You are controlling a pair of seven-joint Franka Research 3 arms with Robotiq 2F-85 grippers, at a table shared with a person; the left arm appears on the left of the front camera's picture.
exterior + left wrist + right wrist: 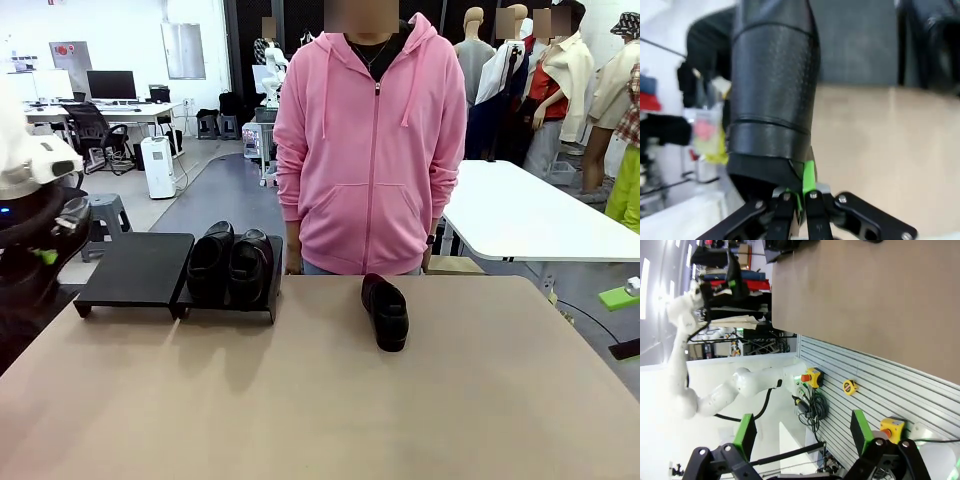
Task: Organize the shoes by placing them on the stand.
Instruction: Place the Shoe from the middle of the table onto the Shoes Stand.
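1. Step in hand, as judged: delivering the third of four shoes. The left tool [807,181] is pinched shut on the rim of the held shoe [772,90], above the left end of the bench [330,410].
2. Stand [135,268]: two low, sloped platforms side by side at the bench's far left. The left platform is bare. The right one carries the inner shoe [210,262] and the outer shoe [250,265], close together.
3. Loose shoe [385,312]: lies on the bench in front of the person [370,150], well apart from the stand.
4. Right tool [802,440]: jaws spread wide, gripping nothing, off the bench's right side.
5. Next move, as judged: bring the held shoe over the bare platform, lower it sole-down onto the slope, then release. The loose shoe would follow.
6. Materials:
   - Shoes: glossy black uppers, rounded toes, low cut. The held one shows a finely dimpled surface and a dark sole band.
   - Stand: matte black, flat-topped, on short legs.
   - Bench: smooth, pale tan.
   - Tool pads: green.
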